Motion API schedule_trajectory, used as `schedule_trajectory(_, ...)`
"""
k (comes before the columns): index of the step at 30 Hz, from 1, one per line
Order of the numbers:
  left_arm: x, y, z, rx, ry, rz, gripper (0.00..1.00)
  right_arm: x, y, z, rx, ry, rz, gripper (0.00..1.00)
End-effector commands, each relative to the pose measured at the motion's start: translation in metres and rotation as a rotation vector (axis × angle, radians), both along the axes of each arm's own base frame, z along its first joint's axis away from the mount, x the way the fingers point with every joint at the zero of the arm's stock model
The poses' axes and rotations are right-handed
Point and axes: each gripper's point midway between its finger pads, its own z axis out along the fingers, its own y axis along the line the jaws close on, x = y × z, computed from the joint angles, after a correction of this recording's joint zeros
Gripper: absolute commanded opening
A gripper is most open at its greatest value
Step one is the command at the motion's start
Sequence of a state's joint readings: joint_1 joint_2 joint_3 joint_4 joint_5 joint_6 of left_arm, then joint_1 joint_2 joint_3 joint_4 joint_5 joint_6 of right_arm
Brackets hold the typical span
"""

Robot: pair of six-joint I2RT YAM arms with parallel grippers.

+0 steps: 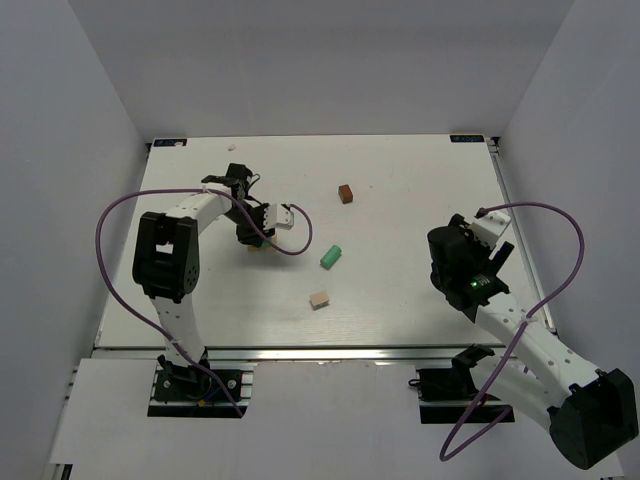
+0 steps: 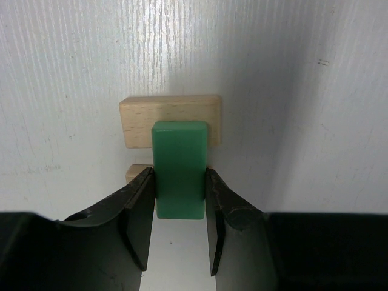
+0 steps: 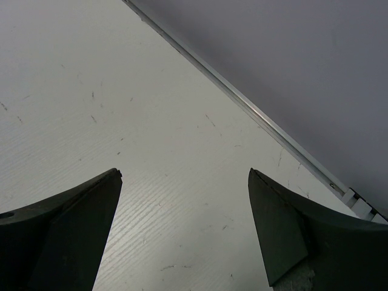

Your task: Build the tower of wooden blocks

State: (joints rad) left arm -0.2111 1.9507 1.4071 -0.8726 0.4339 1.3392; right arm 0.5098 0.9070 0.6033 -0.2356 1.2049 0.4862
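Note:
In the left wrist view my left gripper (image 2: 179,177) is shut on a mint-green oblong (image 2: 179,163). It holds the oblong right over a light tan block (image 2: 170,118). The corner of a second tan block (image 2: 136,172) shows beside the left finger. I cannot tell whether the oblong touches them. In the top view the left gripper (image 1: 253,238) partly hides these blocks. A second green oblong (image 1: 331,256), a tan block (image 1: 319,299) and a dark brown cube (image 1: 346,193) lie loose on the table. My right gripper (image 1: 452,250) is open and empty over bare table (image 3: 185,173).
The white table (image 1: 400,300) has grey walls on three sides. Its raised right edge rail (image 3: 254,112) runs close beyond the right gripper. Purple cables loop from both arms.

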Motion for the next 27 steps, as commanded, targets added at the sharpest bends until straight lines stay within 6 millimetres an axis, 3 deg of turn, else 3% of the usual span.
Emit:
schedule_trajectory(1, 0.0074, -0.004, 0.0176, -0.036, -0.042, -0.013, 0.18, -0.0018, -0.0068, 0.0057, -0.005, -0.035, -0.041, 0.89)
schedule_trajectory(17, 0.0128, -0.0069, 0.0234, -0.056, -0.059, 0.003, 0.24, -0.0017, -0.0064, 0.0062, -0.015, -0.026, -0.035, 0.88)
schedule_trajectory(21, 0.0103, -0.0091, 0.0255, -0.065, -0.051, -0.008, 0.29, -0.0031, -0.0075, 0.0068, -0.015, -0.026, -0.041, 0.88)
schedule_trajectory(23, 0.0103, -0.0082, 0.0268, -0.064, -0.054, -0.006, 0.36, -0.0031, -0.0075, 0.0073, -0.014, -0.028, -0.041, 0.88)
schedule_trajectory(27, 0.0093, -0.0075, 0.0264, -0.061, -0.053, -0.006, 0.37, -0.0037, -0.0081, 0.0067, -0.018, -0.024, -0.043, 0.88)
